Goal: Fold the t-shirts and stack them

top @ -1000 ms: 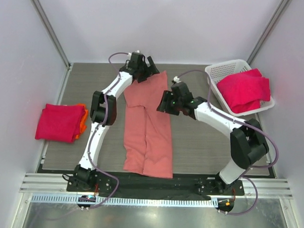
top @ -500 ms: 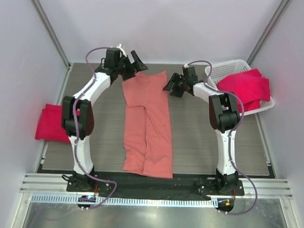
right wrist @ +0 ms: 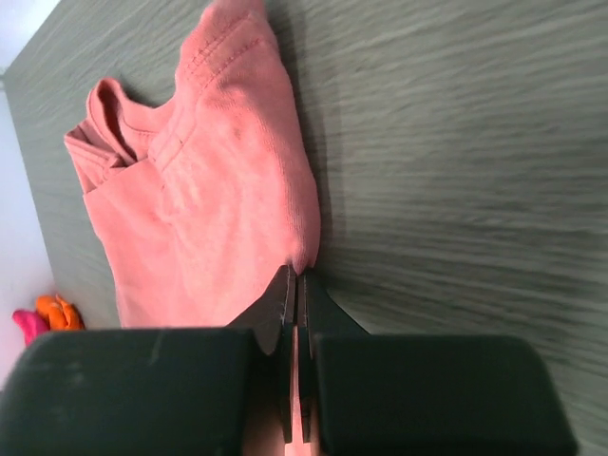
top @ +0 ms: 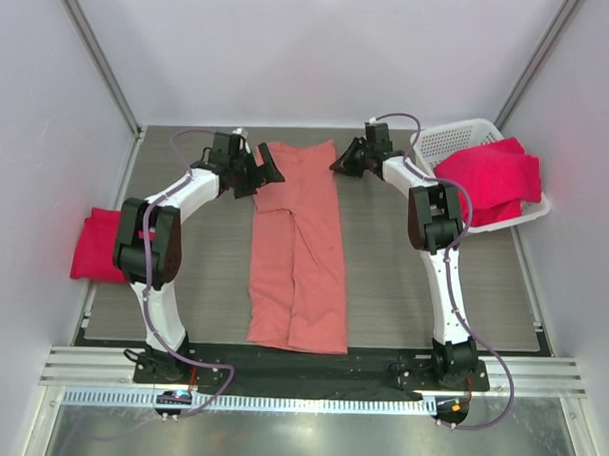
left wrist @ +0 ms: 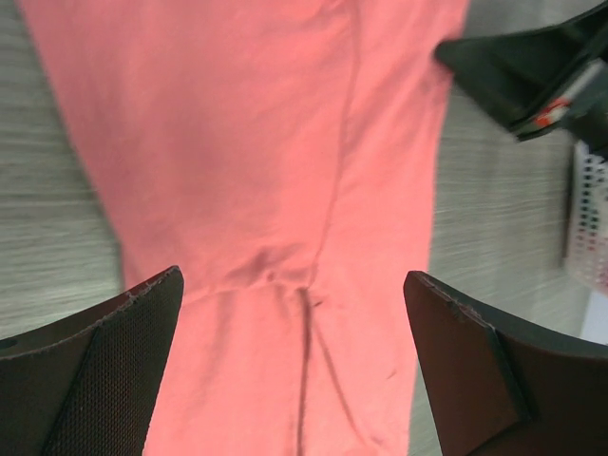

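Pinching the far right edge of the salmon-pink t-shirt [top: 296, 248], right hand [right wrist: 296, 275] clamped tight after gaping a moment ago, left hand [top: 264, 173] spread wide, empty, shifted in over its far left edge, shirt flat lengthwise on the table [top: 403, 281]

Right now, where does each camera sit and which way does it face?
Top external: above and behind the robot, looking down on the table; left arm and right arm show whole.
Left wrist: over the salmon-pink t-shirt, facing down; open left hand at the bottom corners.
Right wrist: low, looking across the table; right hand shut on the t-shirt's edge.
Shared: top external and left wrist show the right hand and white basket.
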